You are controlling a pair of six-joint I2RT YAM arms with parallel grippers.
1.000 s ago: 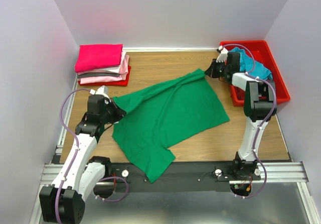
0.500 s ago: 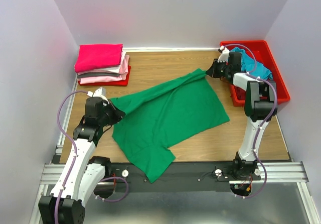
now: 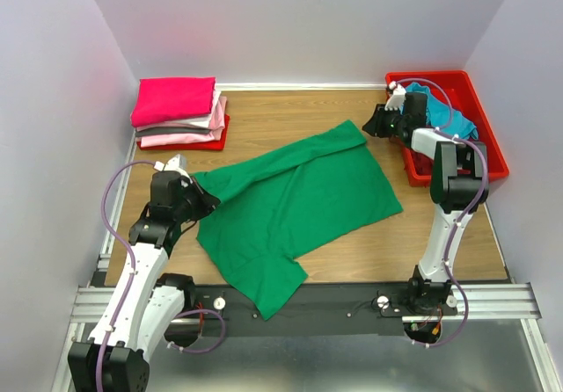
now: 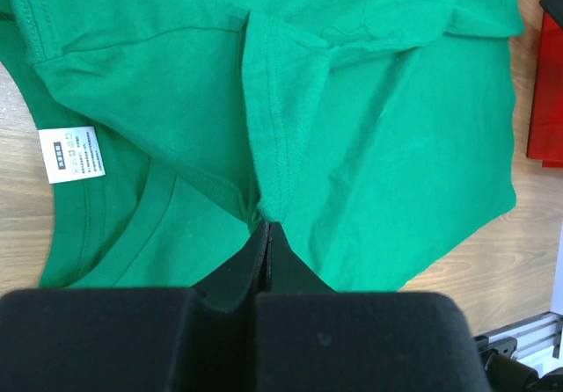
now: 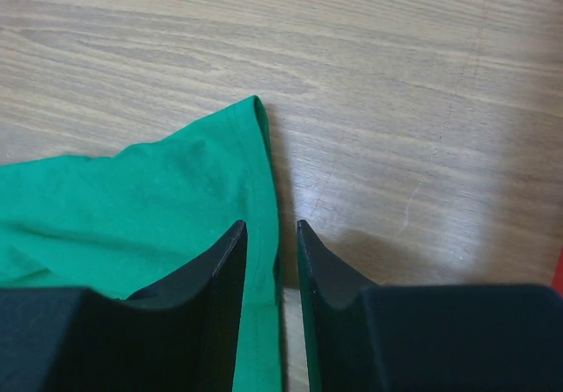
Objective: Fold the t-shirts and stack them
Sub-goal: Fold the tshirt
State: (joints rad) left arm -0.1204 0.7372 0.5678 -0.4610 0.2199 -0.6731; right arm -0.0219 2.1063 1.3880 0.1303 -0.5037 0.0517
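The bright green t-shirt lies spread and rumpled across the middle of the table. My left gripper is shut on a fold of it at its left edge, near the collar and a white label; the pinched fold shows in the left wrist view. My right gripper is open just off the shirt's far right corner. In the right wrist view the jaws stand apart over the shirt's hem, which lies flat on the wood.
A stack of folded t-shirts, hot pink on top, light pink and dark red below, sits at the back left. A red bin at the back right holds a teal t-shirt. The green shirt's near end hangs over the table's front edge.
My right gripper has opened, let go of the shirt's far corner and drawn slightly right; the corner now lies on the table. My left gripper shifted slightly left, still holding.
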